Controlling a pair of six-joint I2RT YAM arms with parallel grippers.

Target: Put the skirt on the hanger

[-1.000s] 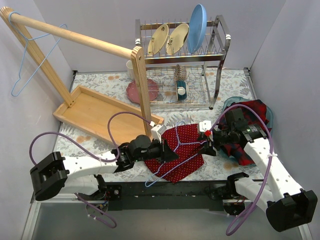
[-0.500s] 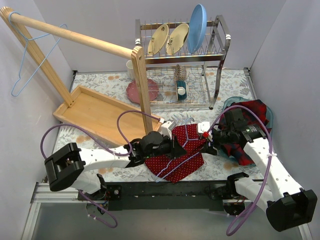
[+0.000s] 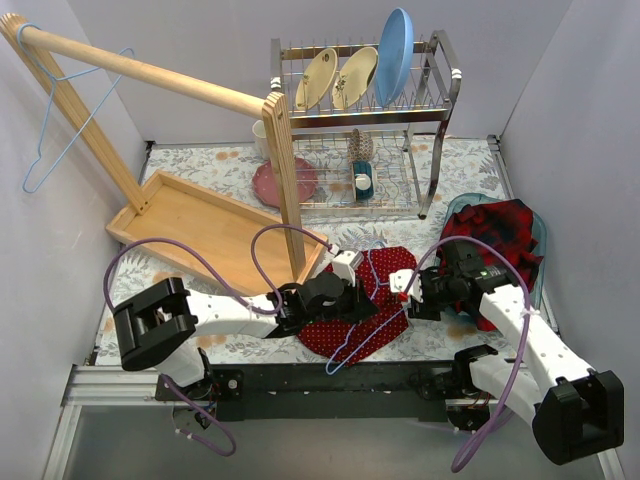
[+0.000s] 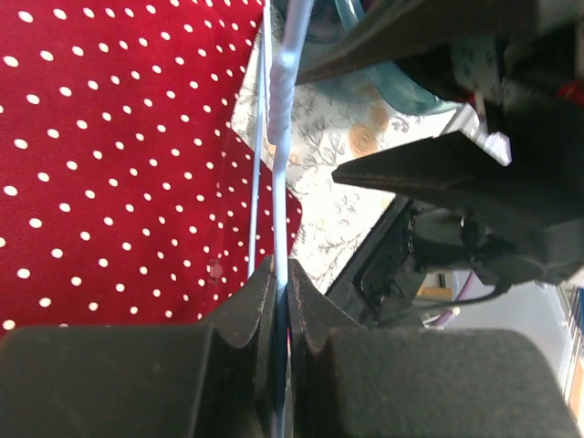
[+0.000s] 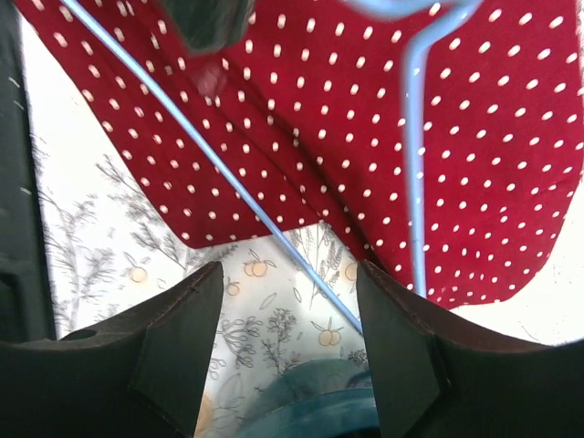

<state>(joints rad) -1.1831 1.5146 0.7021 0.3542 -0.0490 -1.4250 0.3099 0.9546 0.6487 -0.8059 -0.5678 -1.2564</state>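
The red skirt with white polka dots (image 3: 375,320) lies flat on the flowered table cloth near the front edge. A light blue wire hanger (image 3: 335,365) lies across it. My left gripper (image 3: 357,300) is over the skirt, shut on the hanger wire (image 4: 281,228), with the skirt (image 4: 119,164) underneath. My right gripper (image 3: 405,293) is open and empty at the skirt's right edge. In the right wrist view the open gripper (image 5: 287,310) hovers over the cloth, with the skirt (image 5: 365,137) and the hanger wire (image 5: 228,173) just ahead.
A wooden rail stand (image 3: 150,72) with a second blue hanger (image 3: 45,130) and a wooden tray (image 3: 190,225) fills the left. A dish rack (image 3: 370,110) stands at the back. A plaid shirt (image 3: 500,240) lies in a teal bowl (image 3: 535,235) at the right.
My left arm has swung right, carrying the hanger with it across the skirt. The skirt has barely shifted. My right gripper has come down and nearer.
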